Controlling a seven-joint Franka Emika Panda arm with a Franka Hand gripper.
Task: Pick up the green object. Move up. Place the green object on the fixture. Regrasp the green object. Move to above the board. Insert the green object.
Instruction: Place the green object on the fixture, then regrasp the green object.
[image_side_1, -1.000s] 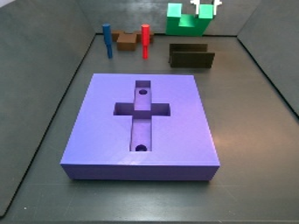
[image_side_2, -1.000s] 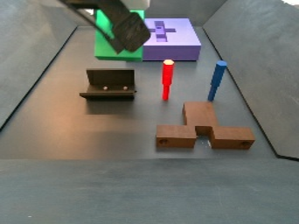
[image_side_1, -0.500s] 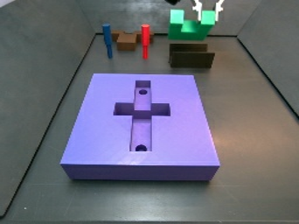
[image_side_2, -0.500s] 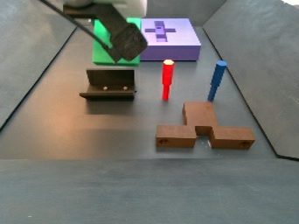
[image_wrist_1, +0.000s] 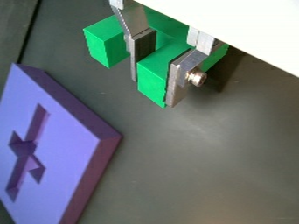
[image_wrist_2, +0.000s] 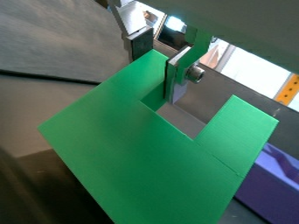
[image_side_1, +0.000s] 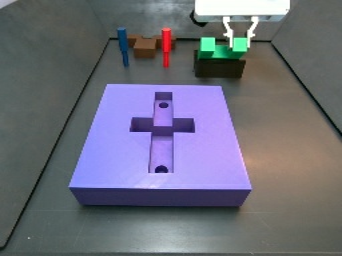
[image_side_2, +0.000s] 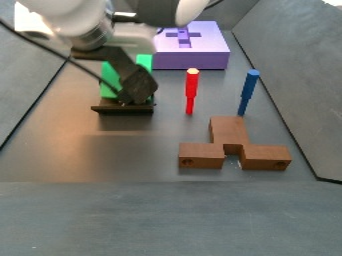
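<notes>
The green object (image_side_1: 217, 47) is a bright green U-shaped block. It sits down on the dark fixture (image_side_1: 219, 66) at the far right in a side view. In a side view it (image_side_2: 126, 72) stands on the fixture (image_side_2: 123, 106) at the left. My gripper (image_side_1: 238, 37) is shut on one of its prongs, with the silver fingers (image_wrist_1: 180, 79) on either side of the green object (image_wrist_1: 152, 77). In a wrist view the gripper (image_wrist_2: 158, 66) clamps the green object (image_wrist_2: 140, 153) at the edge of its notch. The purple board (image_side_1: 163, 140) lies in the middle, apart from the gripper.
A red peg (image_side_2: 191, 92) and a blue peg (image_side_2: 249, 92) stand upright next to the fixture. Brown blocks (image_side_2: 235, 147) lie nearer the front. Grey walls (image_side_1: 54, 45) enclose the floor. The board also shows in a wrist view (image_wrist_1: 47, 157).
My gripper has come down with the green object, from above the fixture to resting on it.
</notes>
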